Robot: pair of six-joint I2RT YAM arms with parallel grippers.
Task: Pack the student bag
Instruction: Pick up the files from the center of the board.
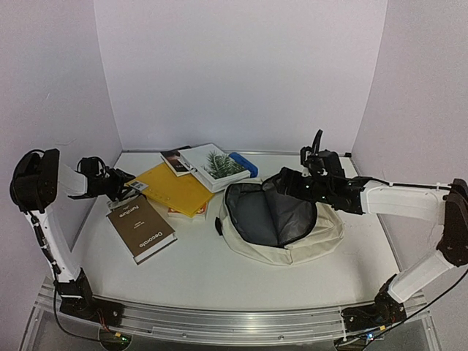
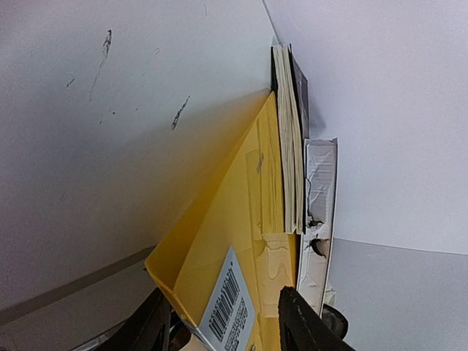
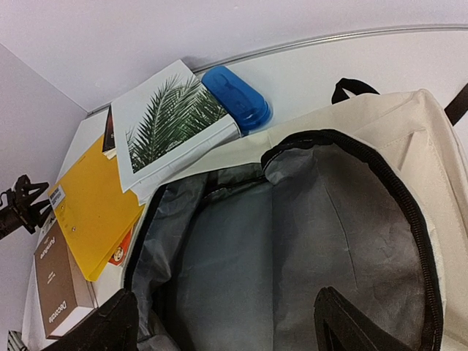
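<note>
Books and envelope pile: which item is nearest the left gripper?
The yellow envelope with the barcode label: its corner lies between the left gripper's fingers. The brown Decorate book lies beside the gripper, not between them; the palm-leaf book is farther back.

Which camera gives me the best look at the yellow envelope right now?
Top external: the yellow envelope lies nearly whole there. Left wrist shows it at a steep slant, from the labelled corner back to the books; right wrist shows it partly under the palm-leaf book.

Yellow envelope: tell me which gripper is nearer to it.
Left. The left gripper straddles a corner of the yellow envelope; the right gripper hovers over the open student bag, off to the envelope's right.
</note>
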